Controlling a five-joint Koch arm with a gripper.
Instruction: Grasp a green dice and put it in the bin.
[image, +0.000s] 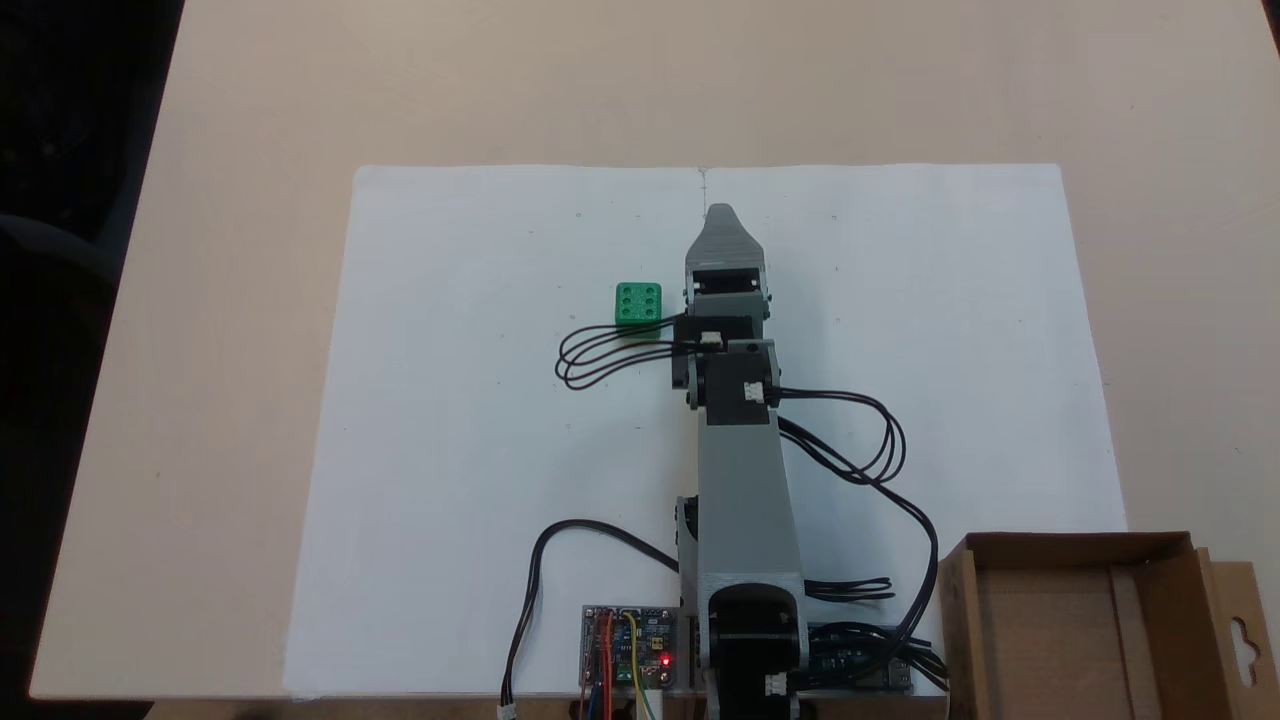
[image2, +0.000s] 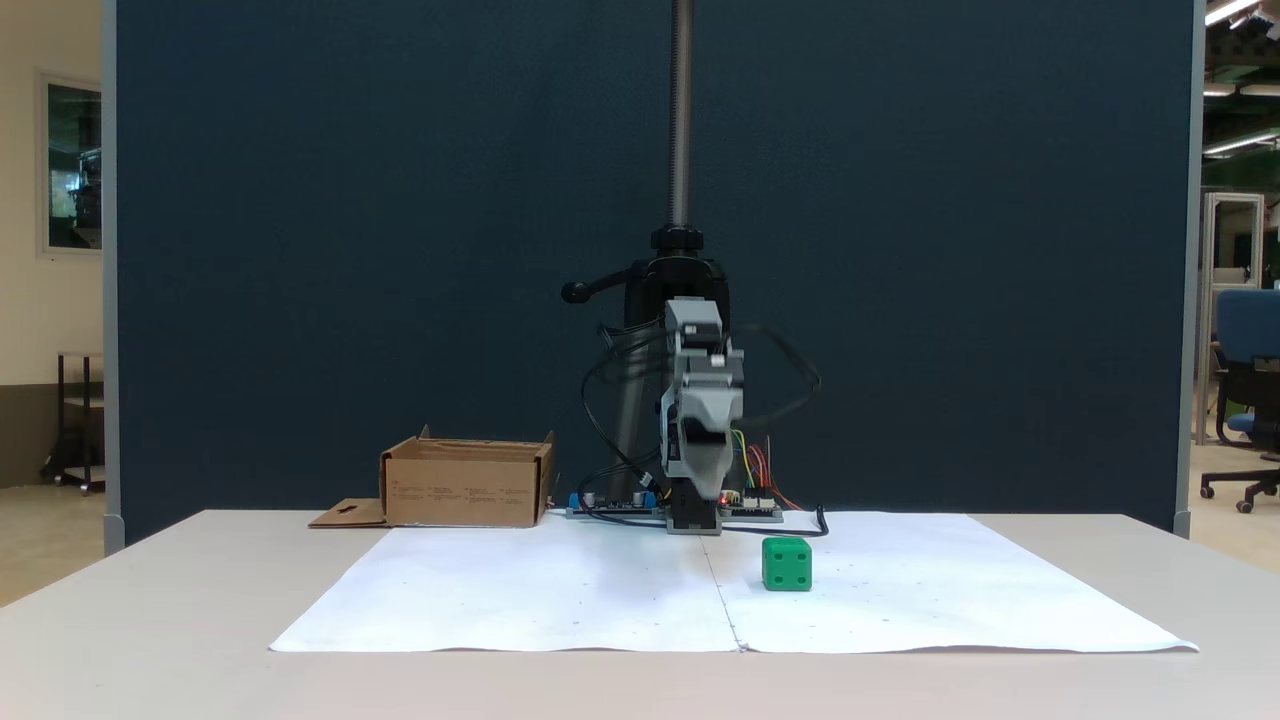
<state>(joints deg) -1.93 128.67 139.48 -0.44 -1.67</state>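
Observation:
The green dice (image: 638, 305) (image2: 787, 563) is a small bright green cube with pips, resting on the white paper. In a fixed view from above, my gripper (image: 721, 214) stretches out over the paper, its tip up and to the right of the dice and not touching it. In a fixed view from the front, the gripper (image2: 708, 488) hangs above the paper, left of the dice. Only one grey pointed jaw shows, so its state is unclear. The bin (image: 1085, 625) (image2: 467, 485), a shallow brown cardboard box, stands beside the arm's base.
A white paper sheet (image: 480, 480) covers the middle of the beige table (image: 240, 300). Black cable loops (image: 600, 360) hang from the arm near the dice. A circuit board (image: 628, 660) sits at the arm's base. A dark blue partition (image2: 400, 250) stands behind the table.

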